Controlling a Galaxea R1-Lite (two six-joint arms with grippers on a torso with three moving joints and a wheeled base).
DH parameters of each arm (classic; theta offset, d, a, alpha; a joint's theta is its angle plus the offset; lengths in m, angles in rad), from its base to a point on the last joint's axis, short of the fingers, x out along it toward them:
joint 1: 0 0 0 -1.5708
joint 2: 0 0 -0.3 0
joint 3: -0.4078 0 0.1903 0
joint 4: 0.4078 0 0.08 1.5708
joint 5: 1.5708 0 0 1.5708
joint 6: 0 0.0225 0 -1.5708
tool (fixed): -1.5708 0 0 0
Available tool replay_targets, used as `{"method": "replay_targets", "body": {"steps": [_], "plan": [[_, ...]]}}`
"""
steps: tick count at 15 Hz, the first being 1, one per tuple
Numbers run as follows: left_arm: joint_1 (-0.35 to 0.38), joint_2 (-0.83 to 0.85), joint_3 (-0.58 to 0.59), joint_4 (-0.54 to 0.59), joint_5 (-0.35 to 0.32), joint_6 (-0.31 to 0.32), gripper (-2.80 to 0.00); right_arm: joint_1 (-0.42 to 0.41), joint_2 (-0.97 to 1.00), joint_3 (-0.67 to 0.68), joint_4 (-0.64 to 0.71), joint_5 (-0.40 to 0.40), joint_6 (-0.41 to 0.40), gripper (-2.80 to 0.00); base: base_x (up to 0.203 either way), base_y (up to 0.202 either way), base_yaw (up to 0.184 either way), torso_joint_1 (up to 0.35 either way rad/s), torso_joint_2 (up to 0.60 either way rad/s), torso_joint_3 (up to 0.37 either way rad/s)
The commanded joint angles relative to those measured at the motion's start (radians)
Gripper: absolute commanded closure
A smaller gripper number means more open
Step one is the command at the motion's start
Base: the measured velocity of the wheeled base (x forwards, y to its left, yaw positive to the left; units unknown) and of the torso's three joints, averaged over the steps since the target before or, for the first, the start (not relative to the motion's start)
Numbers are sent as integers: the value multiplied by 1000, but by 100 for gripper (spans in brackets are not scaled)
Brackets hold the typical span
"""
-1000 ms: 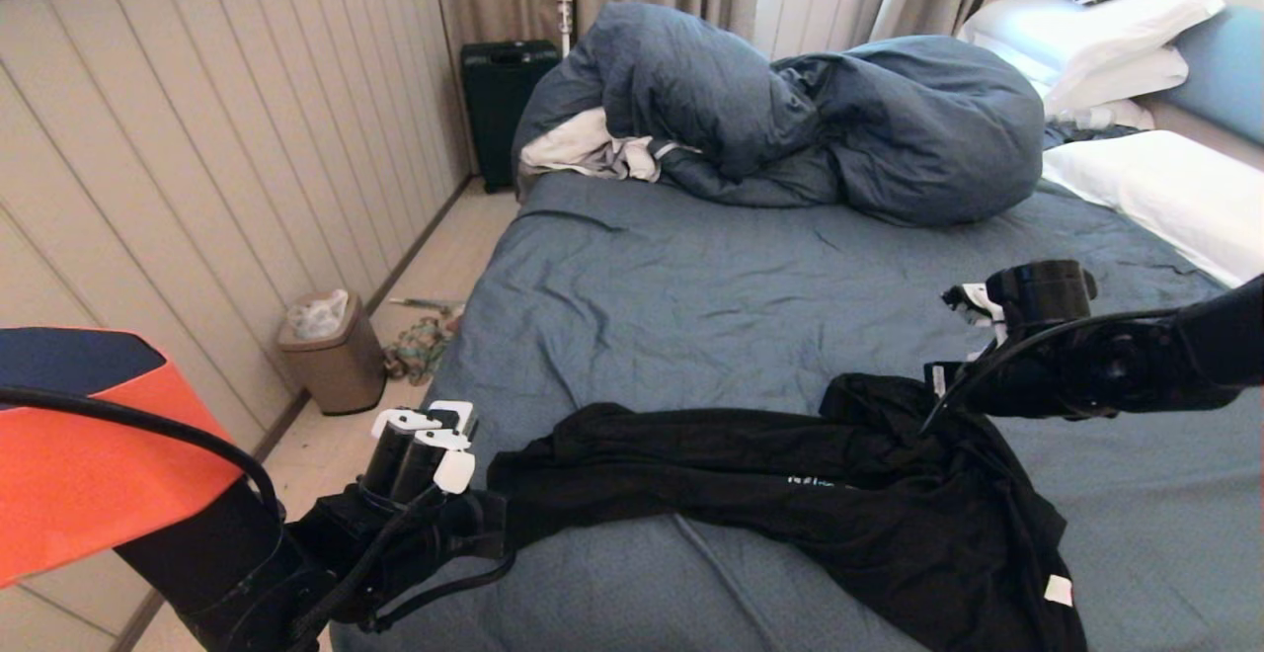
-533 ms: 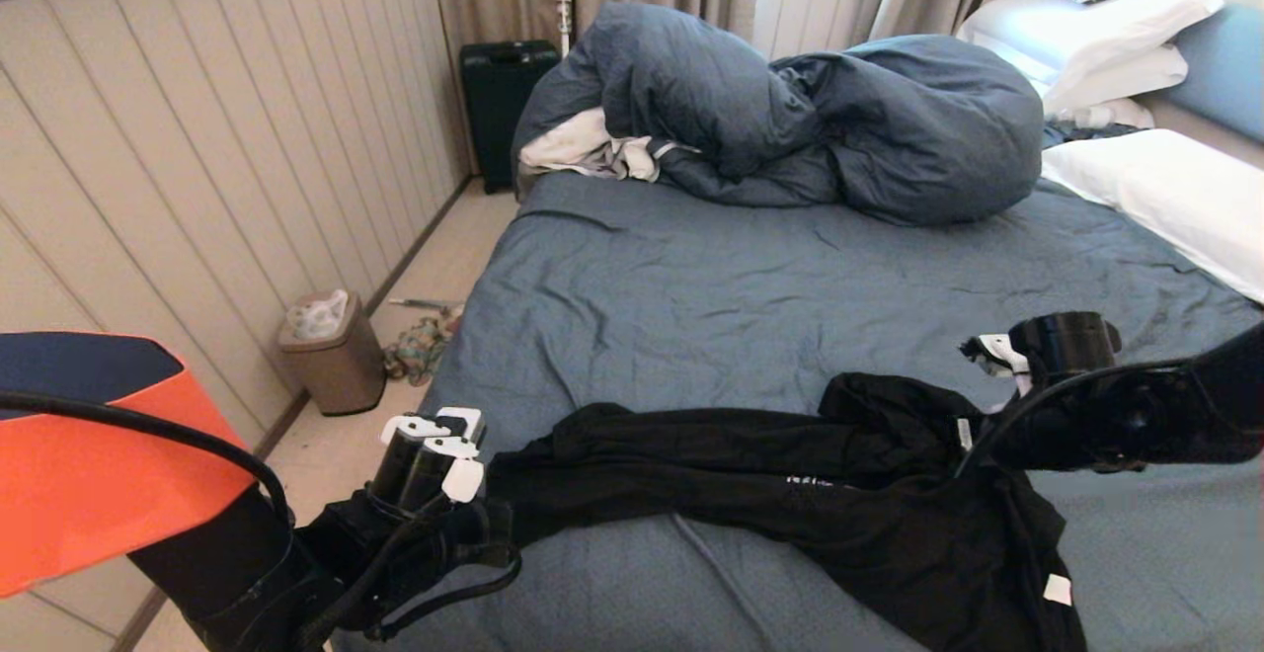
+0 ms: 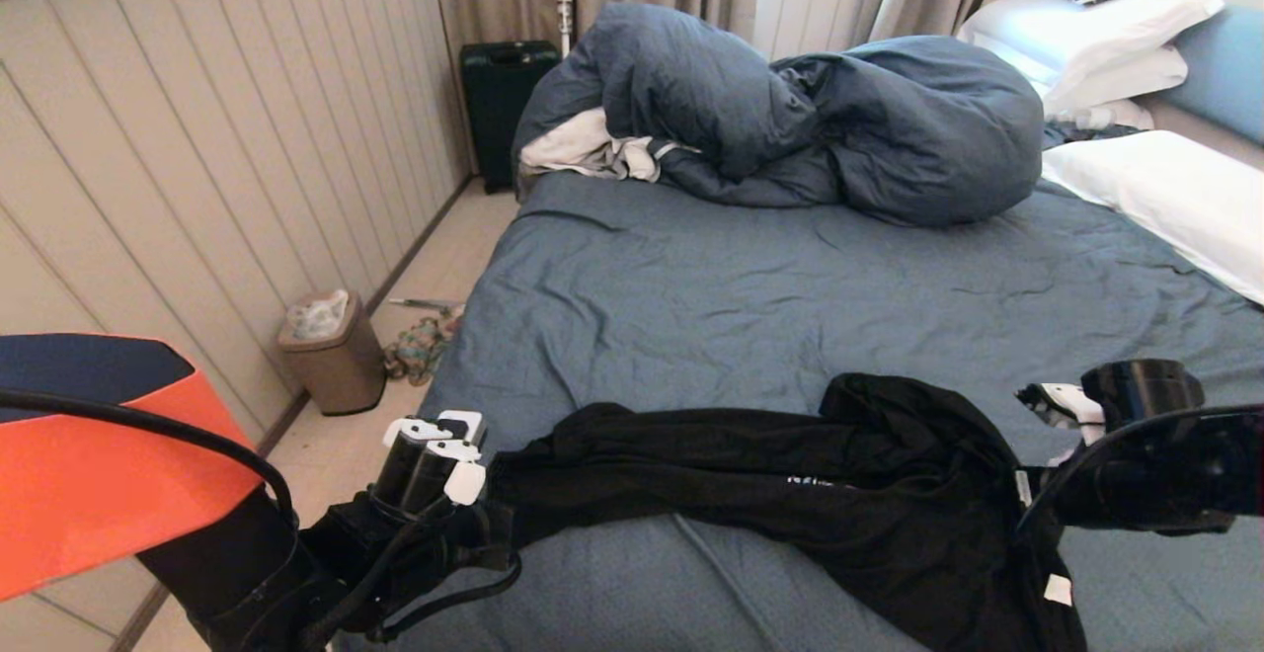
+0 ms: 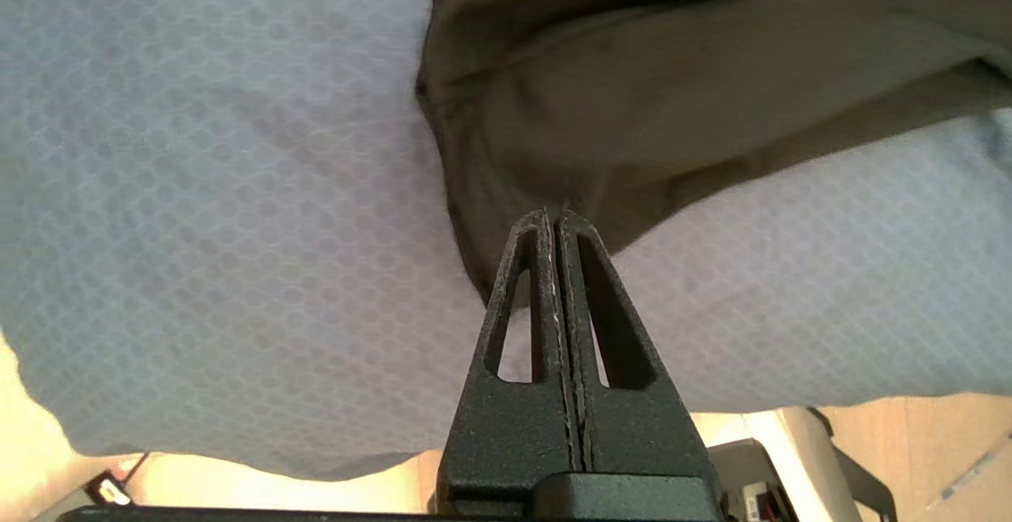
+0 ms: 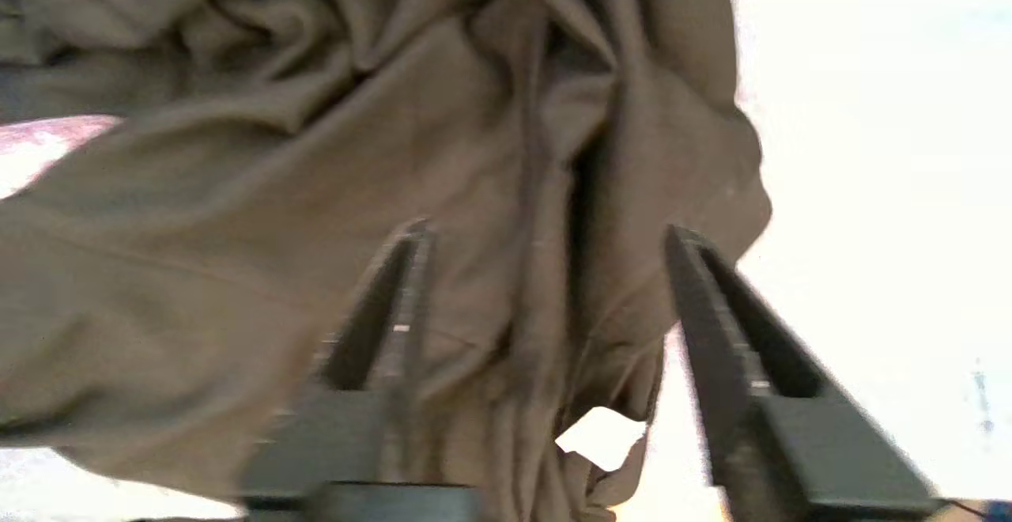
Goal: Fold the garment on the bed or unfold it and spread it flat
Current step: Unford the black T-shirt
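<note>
Two pincers flank the garment (image 3: pixel 790 504), bunched along the bed's (image 3: pixel 750 306) near edge. The left pincer (image 4: pixel 556 217) is clamped tight on its left end; the right pincer (image 5: pixel 545 245) stands spread wide over its crumpled right end, gripping nothing.

- The garment (image 3: pixel 839 524) runs off the head view's lower edge, so its near end is cut away; its lettering (a sliver of white) is too crumpled to read.
- The right gripper (image 5: pixel 545 237) is motion-blurred in its wrist view.
- The left gripper (image 3: pixel 484 524) fingertips are buried in black cloth in the head view.
- The bed (image 3: pixel 750 296) is cut off at right.
</note>
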Motion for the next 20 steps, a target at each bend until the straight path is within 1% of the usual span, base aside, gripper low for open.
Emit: {"method": "replay_targets", "body": {"steps": [1,4,7,9,17,20], "plan": [[-1,6,-1,-5,1,-3,0,-23,15,24,-18,14,-7,-280,0,0,0,0,0,0],[-3,7,-1,-5,1,-2,0,-13,63,42,-47,26,-14,-280,0,0,0,0,0,0],[-4,14,5,-31,6,1,0,1,70,79,-151,25,-3,-280,0,0,0,0,0,0],[-6,23,12,-57,6,2,0,12,60,88,-158,26,1,-280,0,0,0,0,0,0],[-9,30,10,-59,7,2,0,22,9,107,-159,28,2,-280,0,0,0,0,0,0],[-9,30,10,-59,7,3,0,48,13,116,-161,29,3,-280,0,0,0,0,0,0]]}}
